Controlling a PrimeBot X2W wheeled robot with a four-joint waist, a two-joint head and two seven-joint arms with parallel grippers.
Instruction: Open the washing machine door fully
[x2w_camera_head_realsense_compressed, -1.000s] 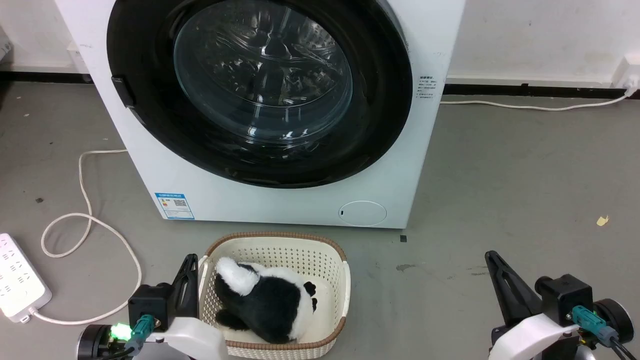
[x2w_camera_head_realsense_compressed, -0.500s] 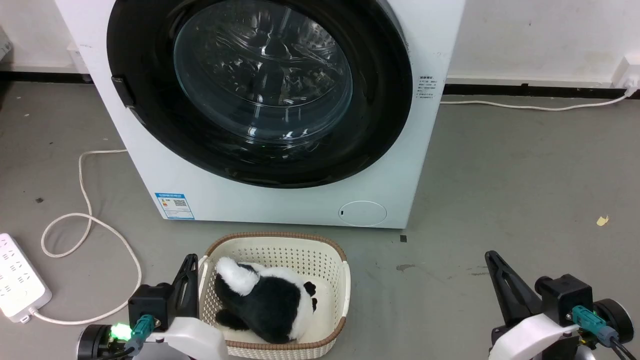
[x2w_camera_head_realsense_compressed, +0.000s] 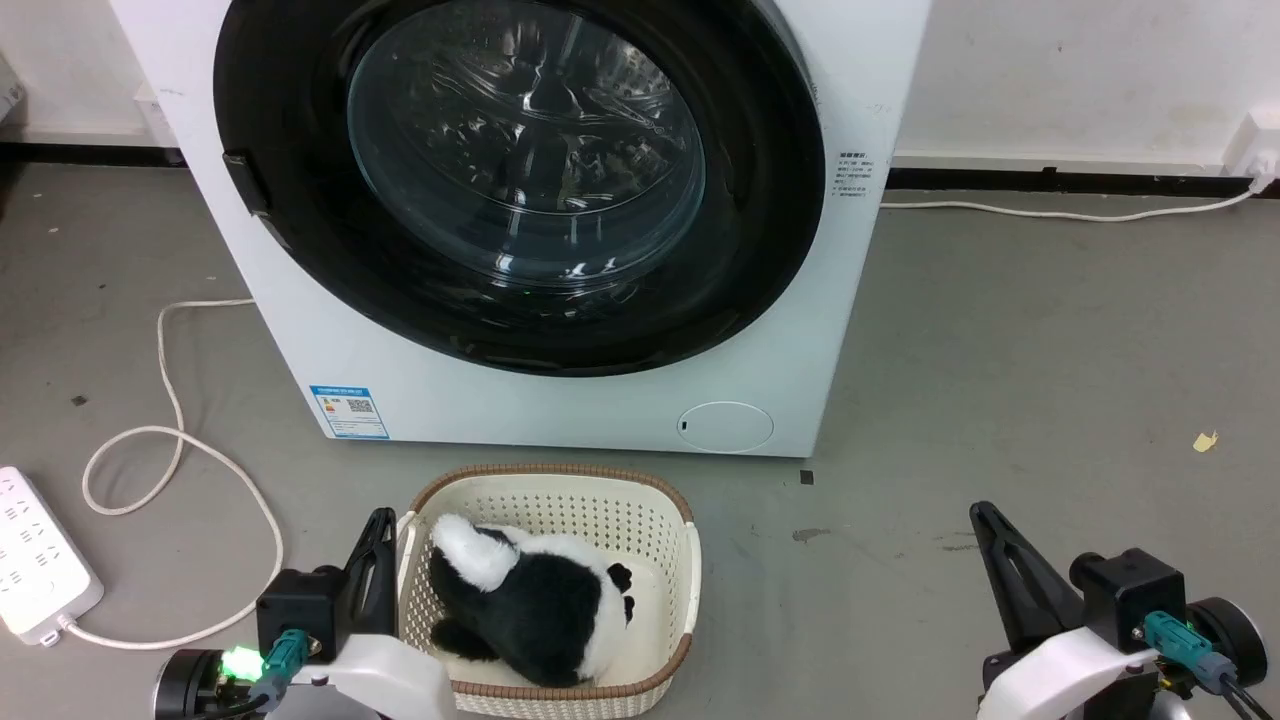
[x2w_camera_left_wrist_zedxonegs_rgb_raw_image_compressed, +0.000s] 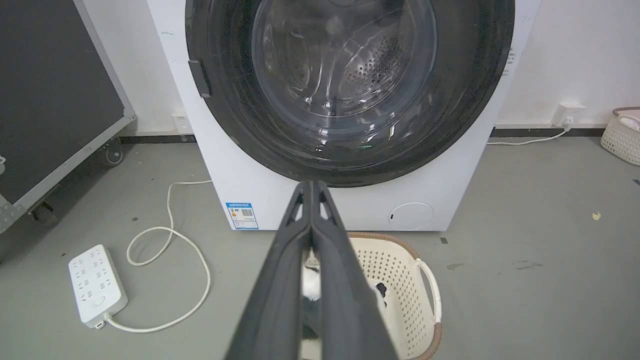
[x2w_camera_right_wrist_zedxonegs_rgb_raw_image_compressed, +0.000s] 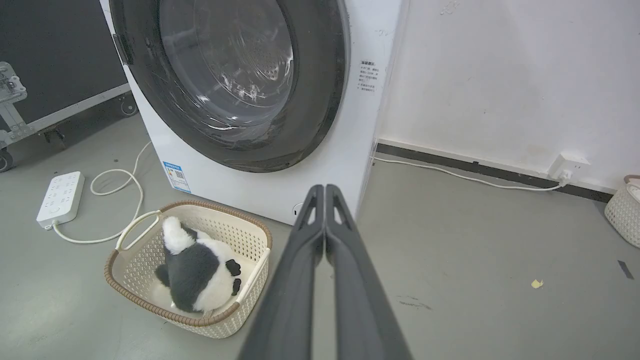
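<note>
The large round glossy black-rimmed washing machine door with clear bulging glass (x2w_camera_head_realsense_compressed: 520, 170) fills the upper centre of the head view, lying closed against the white machine front (x2w_camera_head_realsense_compressed: 560, 405). The left gripper (x2w_camera_head_realsense_compressed: 378, 522) sits at the lower left of the frame, its two dark fingers pressed together, just beside a cream perforated plastic basket (x2w_camera_head_realsense_compressed: 690, 560) holding a black-and-white plush panda (x2w_camera_head_realsense_compressed: 530, 600). The right gripper (x2w_camera_head_realsense_compressed: 982, 512) is at the lower right over the grey floor (x2w_camera_head_realsense_compressed: 1050, 380), fingers also pressed together, well apart from the door.
</note>
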